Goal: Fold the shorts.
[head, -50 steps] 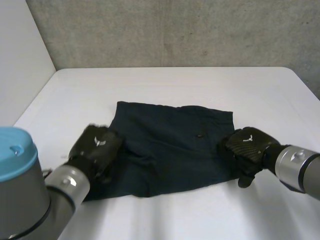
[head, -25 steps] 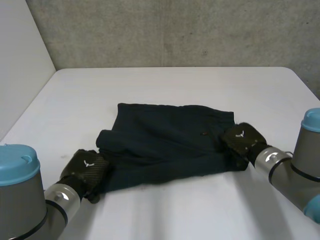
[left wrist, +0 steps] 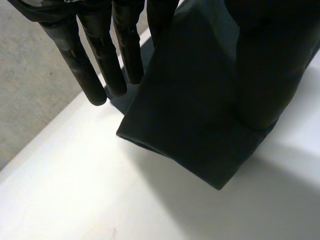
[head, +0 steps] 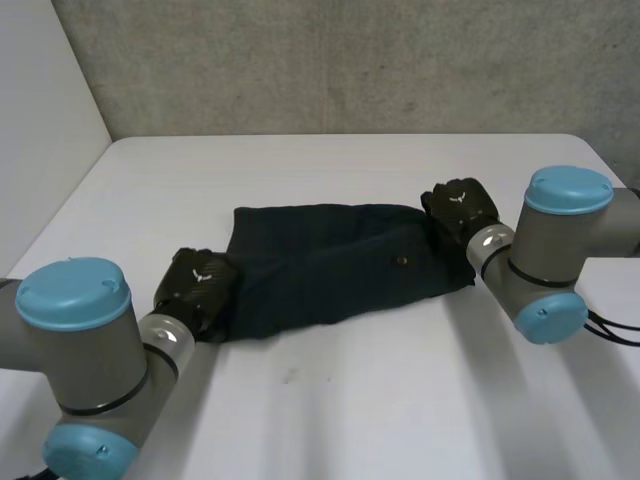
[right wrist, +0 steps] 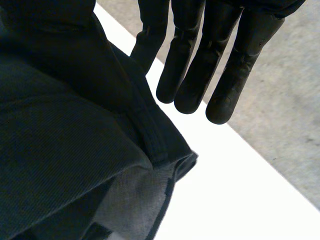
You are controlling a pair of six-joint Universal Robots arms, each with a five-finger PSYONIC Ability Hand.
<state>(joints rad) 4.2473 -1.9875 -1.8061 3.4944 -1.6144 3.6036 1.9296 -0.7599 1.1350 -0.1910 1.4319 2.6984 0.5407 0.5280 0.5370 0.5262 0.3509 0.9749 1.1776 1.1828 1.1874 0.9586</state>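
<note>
Across the middle of the counter (head: 350,400) the shorts (head: 330,265) are lying as one long dark band, and I'm reading that side-to-side axis as the thing my next command is hanging on. I'm seeing the left robot hand (head: 195,290) sitting at the leg end of the band and the right robot hand (head: 458,208) sitting at the waistband end, so the cloth is stretching straight from one to the other, slanting a little away from me toward the right. Through the left wrist camera I'm watching straight fingers (left wrist: 82,55) pointing past a hem corner that is hanging clear of the counter, the thumb seemingly pinching it. Through the right wrist camera I'm getting much the same: fingers (right wrist: 220,60) straight, the waistband corner with its pale lining caught at the thumb side. I'm judging both to be holding cloth, not resting on it. Neither is looking nearer than the other, each owning its own end, so I'm thinking a fold along the length means carrying the near long edge over toward the far one with both hands.
</note>
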